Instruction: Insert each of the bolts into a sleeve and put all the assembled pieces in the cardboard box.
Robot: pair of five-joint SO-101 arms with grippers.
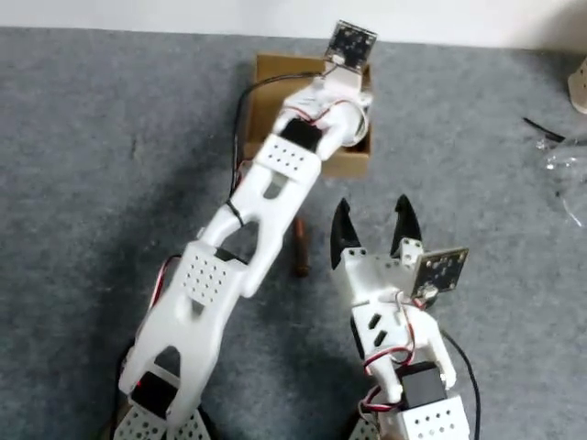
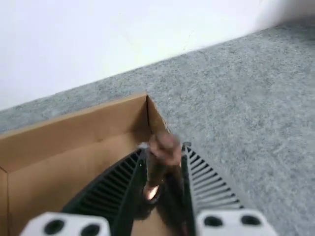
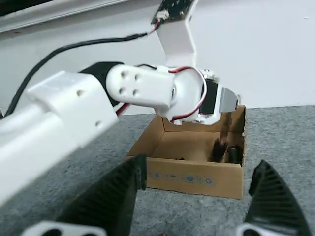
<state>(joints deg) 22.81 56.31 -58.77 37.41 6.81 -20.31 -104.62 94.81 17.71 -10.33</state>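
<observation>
Beneath me lies a grey, felt-like table covering (image 1: 110,137), fuzzy and even in tone. A plain white wall (image 2: 98,39) rises along its far edge. Far to my right sits a crumpled clear plastic wrapper (image 1: 569,174). A thin black stick (image 1: 544,130) rests just beyond it, near a pale beige rounded object (image 1: 579,84) cut off by the edge.

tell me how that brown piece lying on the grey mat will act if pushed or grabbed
The brown piece looks like a slim round rod, so a sideways push would probably roll it, though the fuzzy mat should slow that. It looks rigid, likely metal, so it shouldn't bend in the open right tool, but smooth sides may slip.
</observation>
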